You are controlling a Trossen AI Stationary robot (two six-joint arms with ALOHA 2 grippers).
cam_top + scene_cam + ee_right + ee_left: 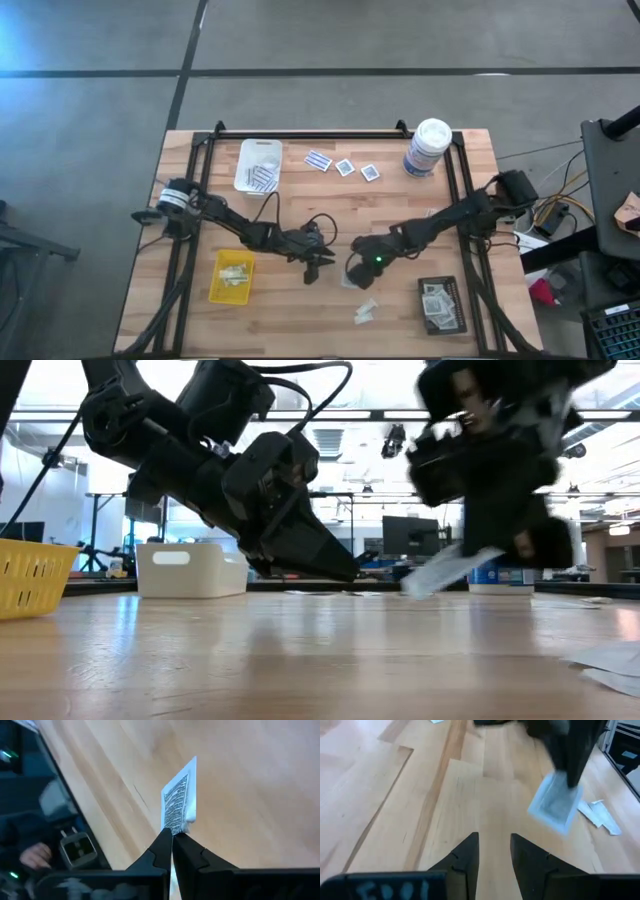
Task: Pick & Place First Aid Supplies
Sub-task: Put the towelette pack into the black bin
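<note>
My right gripper is shut on a small flat white packet with print on one face. In the left wrist view that packet shows a grey centre. It hangs above the bare wood near the table's middle. My left gripper stands open just left of it, low over the table, with nothing between its fingers. Three more packets lie flat at the far side. Two pale strips lie near the front edge. My right gripper pinches the packet by one edge between its two fingertips. The fingers slant down from above. The packet sticks out tilted below them, lifted clear of the table.
A white tray with packets stands at the far left. A yellow tray sits at the near left and a black tray at the near right. A tall white canister stands at the far right.
</note>
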